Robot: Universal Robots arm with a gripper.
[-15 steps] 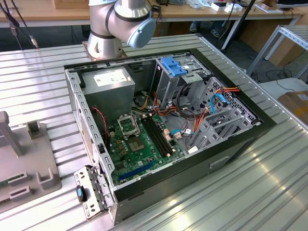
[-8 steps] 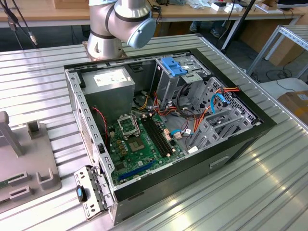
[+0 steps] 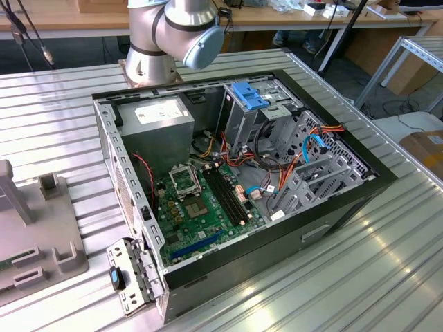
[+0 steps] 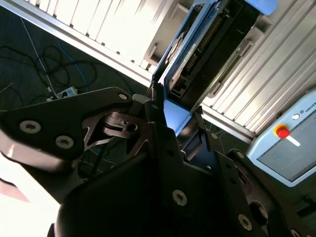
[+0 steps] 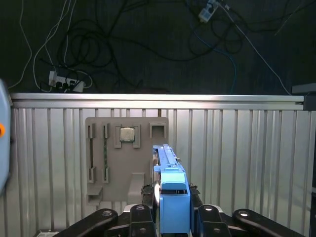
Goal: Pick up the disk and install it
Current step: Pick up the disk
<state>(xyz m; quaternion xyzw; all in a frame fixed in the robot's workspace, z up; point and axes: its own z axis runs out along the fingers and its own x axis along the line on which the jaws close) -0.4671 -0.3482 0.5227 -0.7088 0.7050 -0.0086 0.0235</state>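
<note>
Bright light, glare streaks on ribbed metal table, soft shadows

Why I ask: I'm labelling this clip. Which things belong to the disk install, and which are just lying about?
Job in hand:
disk, gripped edge-on in the tool
open computer case
drive cage with the blue latch, inside the case

Lying about:
grey fixture tray with a chip on it
pendant with a red button
floor cables

I see: disk, blue rails on black body; motherboard, green; table, ribbed silver; parts tray, plain grey
</note>
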